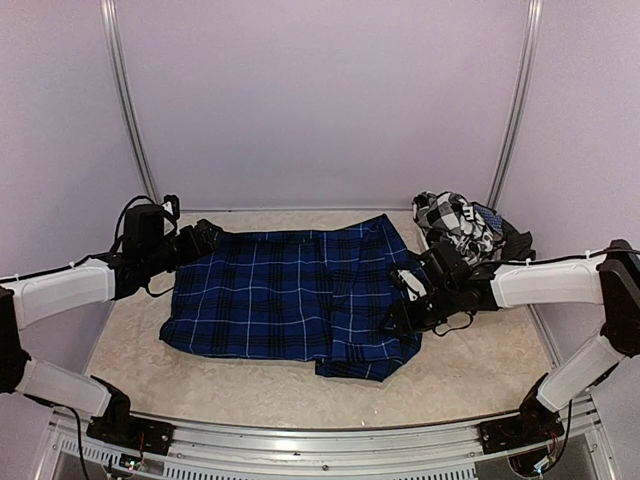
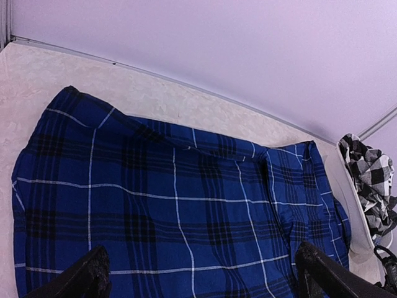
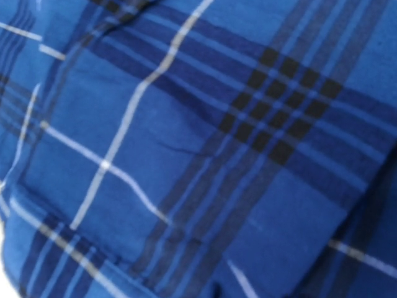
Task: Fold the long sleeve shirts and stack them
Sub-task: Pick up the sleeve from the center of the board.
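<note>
The royal blue plaid shirt [image 1: 290, 295] lies spread flat across the middle of the table, with a folded flap along its right side. The black-and-white checked shirt [image 1: 455, 222] lies crumpled at the back right. My left gripper [image 1: 207, 238] hovers at the blue shirt's far left corner. In the left wrist view it [image 2: 201, 254] is open, its fingers [image 2: 93, 276] wide apart above the blue shirt [image 2: 173, 198], and the checked shirt [image 2: 372, 180] shows at the right. My right gripper [image 1: 402, 303] is low on the shirt's right flap. The right wrist view shows only blue cloth [image 3: 186, 155], and its fingers are hidden.
The table has a pale mat [image 1: 140, 350] with a metal rail [image 1: 330, 440] along the near edge. Lilac walls and two upright poles [image 1: 128, 100] close the back. A dark object [image 1: 515, 245] lies against the right side of the checked shirt.
</note>
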